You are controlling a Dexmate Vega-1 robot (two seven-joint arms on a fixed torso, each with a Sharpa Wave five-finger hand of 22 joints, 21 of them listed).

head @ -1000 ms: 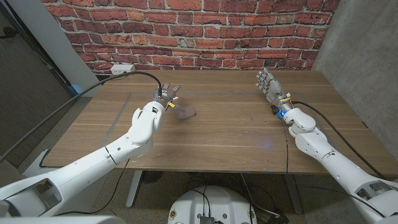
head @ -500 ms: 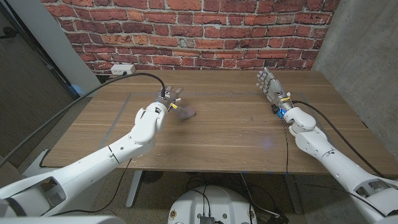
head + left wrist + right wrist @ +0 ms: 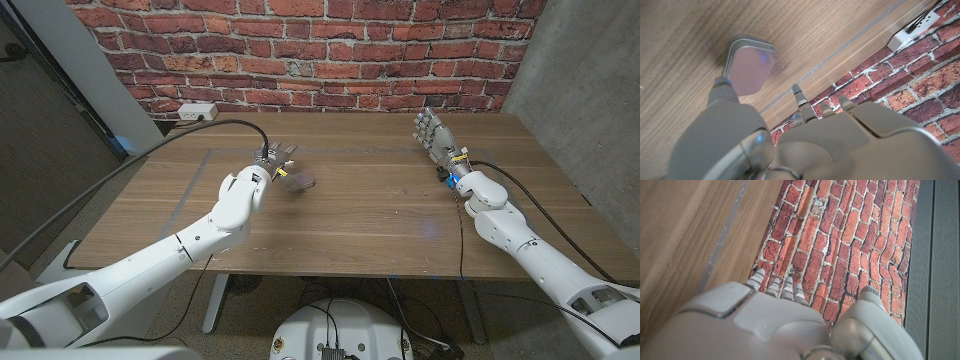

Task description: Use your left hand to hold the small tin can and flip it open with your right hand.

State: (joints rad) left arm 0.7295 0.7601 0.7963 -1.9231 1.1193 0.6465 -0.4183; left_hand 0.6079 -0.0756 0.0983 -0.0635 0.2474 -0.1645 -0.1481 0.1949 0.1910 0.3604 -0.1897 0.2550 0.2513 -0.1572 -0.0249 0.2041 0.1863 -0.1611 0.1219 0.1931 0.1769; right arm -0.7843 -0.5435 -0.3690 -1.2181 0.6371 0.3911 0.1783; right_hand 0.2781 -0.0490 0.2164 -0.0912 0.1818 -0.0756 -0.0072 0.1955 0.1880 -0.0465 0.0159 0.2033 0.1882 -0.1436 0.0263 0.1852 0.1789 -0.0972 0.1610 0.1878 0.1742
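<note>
Even, soft indoor light; faint shadows under arms on bench (image 3: pixel 380 200). Pale bluish glare on tin lid (image 3: pixel 751 65) (left wrist view). Near hand surfaces blurred in wrist views.

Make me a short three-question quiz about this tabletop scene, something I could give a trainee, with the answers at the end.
1. True or false: the small tin can has its lid closed.
2. Multiple choice: where is the right hand?
A. gripping the tin
B. apart from the tin, over the table's far right part, holding nothing
C. pressing the white power strip
3. Fill in: the fingers of the ______ hand are open beside the tin on the wooden table.

Key
1. True; the lid lies shut in the left wrist view.
2. B
3. left; the left hand is at the tin, but not gripping it.
</note>
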